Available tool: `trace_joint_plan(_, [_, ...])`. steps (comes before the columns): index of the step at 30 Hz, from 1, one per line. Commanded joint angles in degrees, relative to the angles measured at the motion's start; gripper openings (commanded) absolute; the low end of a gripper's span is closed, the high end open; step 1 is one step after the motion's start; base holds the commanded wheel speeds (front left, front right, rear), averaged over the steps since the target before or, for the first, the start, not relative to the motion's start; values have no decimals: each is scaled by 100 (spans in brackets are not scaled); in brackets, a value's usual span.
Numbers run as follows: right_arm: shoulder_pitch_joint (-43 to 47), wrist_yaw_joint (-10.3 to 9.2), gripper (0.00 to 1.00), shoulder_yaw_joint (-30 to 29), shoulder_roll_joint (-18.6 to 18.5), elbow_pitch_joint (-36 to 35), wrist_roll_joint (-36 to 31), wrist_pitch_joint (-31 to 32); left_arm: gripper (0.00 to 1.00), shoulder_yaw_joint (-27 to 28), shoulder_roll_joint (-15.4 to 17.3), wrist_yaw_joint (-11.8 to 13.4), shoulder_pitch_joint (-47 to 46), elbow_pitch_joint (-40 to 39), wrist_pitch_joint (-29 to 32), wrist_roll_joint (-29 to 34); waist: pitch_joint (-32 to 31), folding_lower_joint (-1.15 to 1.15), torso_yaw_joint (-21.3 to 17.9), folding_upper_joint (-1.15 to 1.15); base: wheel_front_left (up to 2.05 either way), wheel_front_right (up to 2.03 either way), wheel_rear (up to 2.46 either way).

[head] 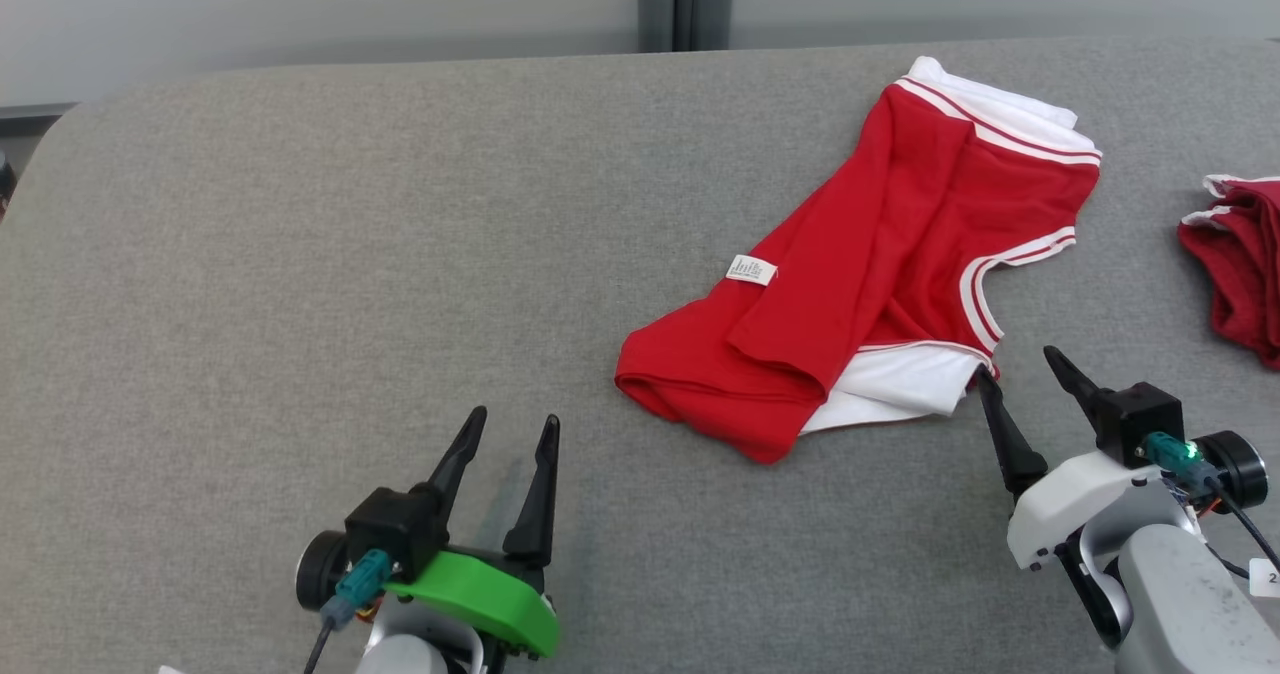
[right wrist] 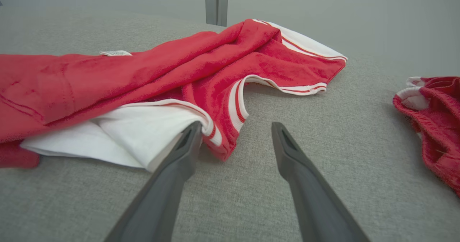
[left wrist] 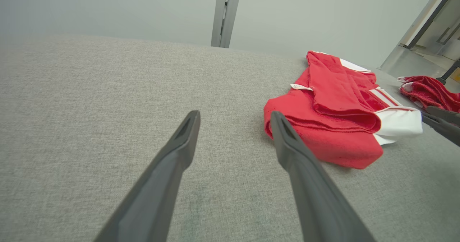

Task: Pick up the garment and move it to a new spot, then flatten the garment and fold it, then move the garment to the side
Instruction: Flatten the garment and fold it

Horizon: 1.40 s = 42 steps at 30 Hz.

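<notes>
Nearest the bench's front edge, the left gripper (head: 515,416) hangs over bare cloth with its two dark jaws spread wide and nothing between them. Toward the front right corner, the right gripper (head: 1018,364) also has its jaws wide apart and holds nothing; one jaw tip sits right at the white hem of the red sleeveless jersey with white striped trim (head: 880,284), the other over bare bench just beside it. That jersey lies rumpled and partly doubled over on the right half of the grey fabric-covered bench (head: 300,254), running from mid-bench toward the far edge, white inner layer showing at both ends. A small white label (head: 751,271) sticks out on its left side. A second bunched red-and-white garment (head: 1245,264) lies at the right edge, apart from the jersey.
</notes>
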Motion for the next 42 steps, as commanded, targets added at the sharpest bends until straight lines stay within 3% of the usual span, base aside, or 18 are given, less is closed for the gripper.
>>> trace_joint_plan(1, [116,-5,100,-89,20,-147,-28,-5,100,-72,23,-19,-148,-42,0,-1,12,0,-29,0,0,0,0])
trace_joint_plan(10, [203,-5,100,-398,288,-864,1,-7,100,-1292,27,-19,-1087,138,0,-300,190,0,-290,0,0,0,0])
trace_joint_plan(21, [54,-5,100,-366,473,-1069,-28,-7,100,-2426,28,-19,-2568,1679,0,-1162,472,0,-863,0,0,0,0])
trace_joint_plan(34, [123,-5,100,-420,594,-1105,-89,-7,100,-3183,30,-19,-3165,2944,0,-2232,585,0,-1160,0,0,0,0])
trace_joint_plan(42, [24,-5,100,-393,653,-1091,-111,-7,100,-2920,26,11,-3395,3335,0,-2132,670,0,-1173,0,0,0,0])
